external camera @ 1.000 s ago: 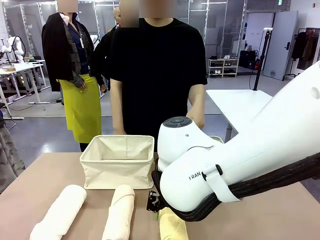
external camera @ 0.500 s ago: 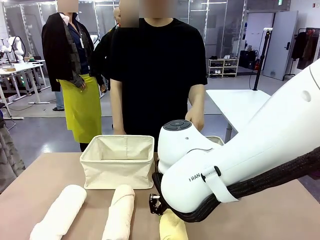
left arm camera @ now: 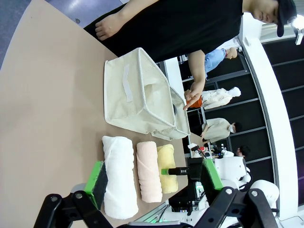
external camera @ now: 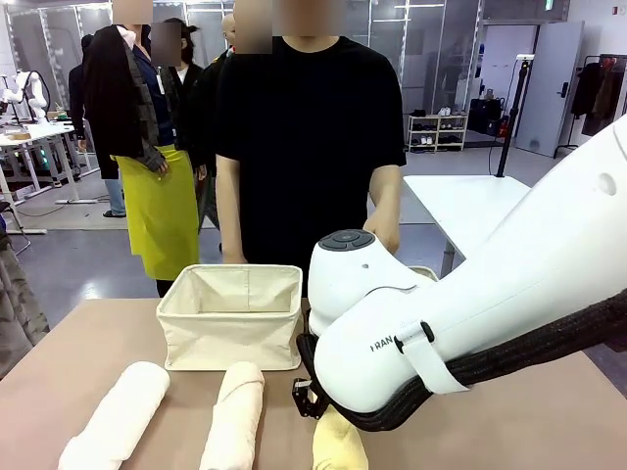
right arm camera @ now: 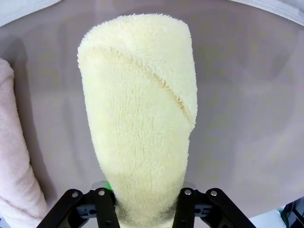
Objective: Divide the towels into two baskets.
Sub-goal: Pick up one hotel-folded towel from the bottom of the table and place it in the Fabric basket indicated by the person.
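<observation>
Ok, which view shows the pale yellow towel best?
Right wrist view: the pale yellow towel shows full length, the right gripper shut on its near end. Front view has just one end under the right arm; left wrist view has it small, beside the pale pink towel.

The left hand [left arm camera: 153,166] is hovering open above the tan table [left arm camera: 47,118]. Ahead, between its fingers, a white rolled terry towel [left arm camera: 118,178], a pale pink rolled towel [left arm camera: 148,171] and a pale yellow rolled towel [left arm camera: 167,159] are lying side by side, and the right hand [left arm camera: 170,171] is gripping the yellow one. Beyond them a rectangular cream canvas basket [left arm camera: 137,95] is standing, with a person's hand [left arm camera: 192,99] hanging near its rim.
</observation>
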Robot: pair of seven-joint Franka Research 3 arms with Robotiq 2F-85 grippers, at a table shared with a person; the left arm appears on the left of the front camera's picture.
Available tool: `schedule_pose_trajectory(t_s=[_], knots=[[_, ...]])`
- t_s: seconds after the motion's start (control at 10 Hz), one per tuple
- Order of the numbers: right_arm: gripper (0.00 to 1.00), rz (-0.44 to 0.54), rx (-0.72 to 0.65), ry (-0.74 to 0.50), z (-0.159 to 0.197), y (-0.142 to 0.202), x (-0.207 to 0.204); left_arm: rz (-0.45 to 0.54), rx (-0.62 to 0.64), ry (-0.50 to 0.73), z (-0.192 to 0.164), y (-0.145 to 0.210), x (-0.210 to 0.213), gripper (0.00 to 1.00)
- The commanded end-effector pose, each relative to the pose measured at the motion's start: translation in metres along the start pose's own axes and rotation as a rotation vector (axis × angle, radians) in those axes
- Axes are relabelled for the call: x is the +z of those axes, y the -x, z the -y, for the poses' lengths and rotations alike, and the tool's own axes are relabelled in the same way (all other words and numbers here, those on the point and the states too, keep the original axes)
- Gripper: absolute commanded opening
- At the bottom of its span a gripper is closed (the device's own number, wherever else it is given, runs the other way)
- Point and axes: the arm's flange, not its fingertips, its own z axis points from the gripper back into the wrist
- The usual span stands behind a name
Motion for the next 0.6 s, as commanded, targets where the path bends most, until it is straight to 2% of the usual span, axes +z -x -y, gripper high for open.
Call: schedule_pose_trajectory(t_s=[0.0, 0.2, 0.3, 0.4, 0.5], knots=[[0.23, 0.044, 0.008, -0.018, 0.007, 0.008, 0.053, 0.009, -0.003, 0.009, 0.001, 0.0, 0.002, 1.0], [0.23, 0.078, 0.174, -0.005, 0.028, 0.011, 0.109, 0.009, -0.003, 0.009, 0.001, 0.0, 0.002, 1.0], [0.23, 0.065, 0.212, -0.04, 0.042, 0.006, 0.128, 0.009, -0.003, 0.009, 0.001, 0.0, 0.002, 1.0], [0.23, 0.109, 0.246, 0.01, 0.054, 0.001, 0.14, 0.009, -0.003, 0.009, 0.001, 0.0, 0.002, 1.0], [0.23, 0.104, 0.269, -0.027, 0.057, 0.0, 0.146, 0.009, -0.003, 0.009, 0.001, 0.0, 0.002, 1.0]])
